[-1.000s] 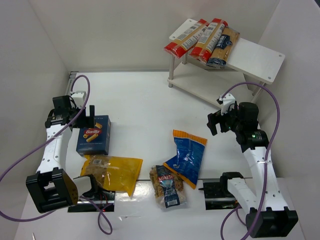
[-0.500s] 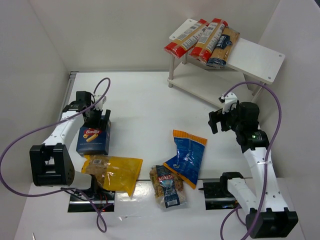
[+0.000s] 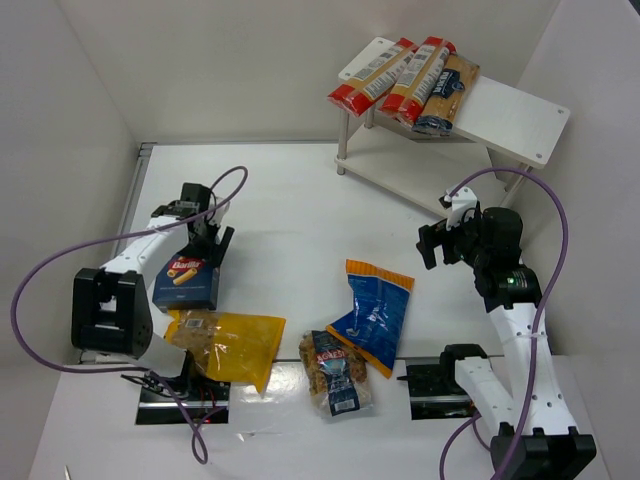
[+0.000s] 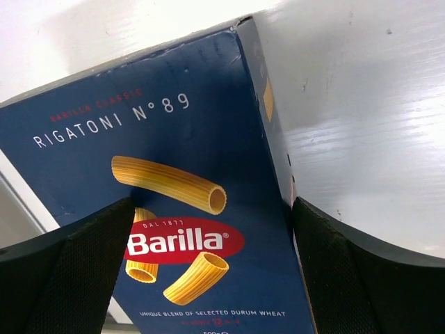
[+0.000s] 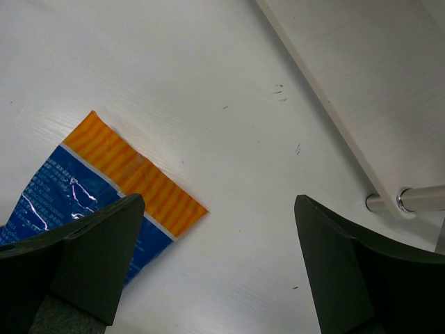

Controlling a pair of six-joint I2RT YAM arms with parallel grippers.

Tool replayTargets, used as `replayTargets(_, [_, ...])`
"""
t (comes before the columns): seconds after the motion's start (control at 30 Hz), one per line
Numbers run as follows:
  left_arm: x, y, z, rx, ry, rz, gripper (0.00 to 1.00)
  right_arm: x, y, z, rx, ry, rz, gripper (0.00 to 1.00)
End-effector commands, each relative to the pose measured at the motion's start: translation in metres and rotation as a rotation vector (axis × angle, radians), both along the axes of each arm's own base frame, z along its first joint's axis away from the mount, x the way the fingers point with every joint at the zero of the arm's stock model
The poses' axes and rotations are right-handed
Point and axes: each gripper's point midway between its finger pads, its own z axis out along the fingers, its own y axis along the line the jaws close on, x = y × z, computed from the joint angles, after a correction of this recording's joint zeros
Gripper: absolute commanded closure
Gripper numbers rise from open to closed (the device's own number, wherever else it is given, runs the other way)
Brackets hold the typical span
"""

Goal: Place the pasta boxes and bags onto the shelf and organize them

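The left gripper [image 3: 207,246] hangs spread over the far end of the box [image 3: 187,281], which lies flat, logo up, on the left of the table [image 3: 290,190], well apart from the shelf [image 3: 512,118] at the far right. In the wrist view we see one finger [image 4: 69,278] overlapping the box's printed face and the other [image 4: 361,278] just outside its right edge. We cannot tell whether either touches the cardboard, and nothing is clamped. The right gripper [image 3: 430,247] is likewise spread and empty, hovering above bare table between the blue bag [image 3: 374,312] and the shelf's lower board. The yellow bag [image 3: 222,343] lies just beside the box's near end, perhaps touching it, and the clear bag [image 3: 337,372] sits just beside the blue one near the table's near edge. None of the three is on the shelf. We judge the pick itself to be the risk here: the box looks clearly wider than the jaws' spread, so a descent could land a finger on the face and shove the box rather than straddle it. A hold taken this close to the far end could let the box swing down on lifting, and the yellow bag may be dragged along. The long packs [image 3: 402,72] crowd the left of the top board, so a careless placement could knock them.
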Motion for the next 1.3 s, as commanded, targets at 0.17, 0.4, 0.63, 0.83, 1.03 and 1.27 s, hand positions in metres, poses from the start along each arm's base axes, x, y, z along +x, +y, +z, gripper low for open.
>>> replayTargets(0.17, [0.012,-0.025,-0.024,0.102,0.048,-0.045,0.01,0.001,0.007,0.009,0.001,-0.049,0.041,0.03])
replayTargets(0.4, [0.038,-0.083,-0.026,0.123,-0.003,-0.208,0.01,0.000,0.011,0.009,-0.003,-0.049,0.053,0.02])
replayTargets(0.63, [0.053,-0.133,-0.027,0.044,-0.014,-0.347,0.02,0.002,0.010,0.006,-0.007,-0.038,0.045,0.02])
replayTargets(0.83, [0.063,-0.103,0.057,-0.094,-0.242,-0.210,0.01,0.005,0.008,0.005,-0.012,-0.036,0.035,0.02])
replayTargets(1.03, [0.042,-0.033,0.093,-0.194,-0.321,-0.075,0.01,0.005,0.009,0.004,-0.016,-0.036,0.038,0.02])
replayTargets(1.27, [0.019,0.011,0.056,-0.286,-0.201,-0.097,0.01,0.003,0.009,0.009,-0.016,-0.055,0.038,0.02])
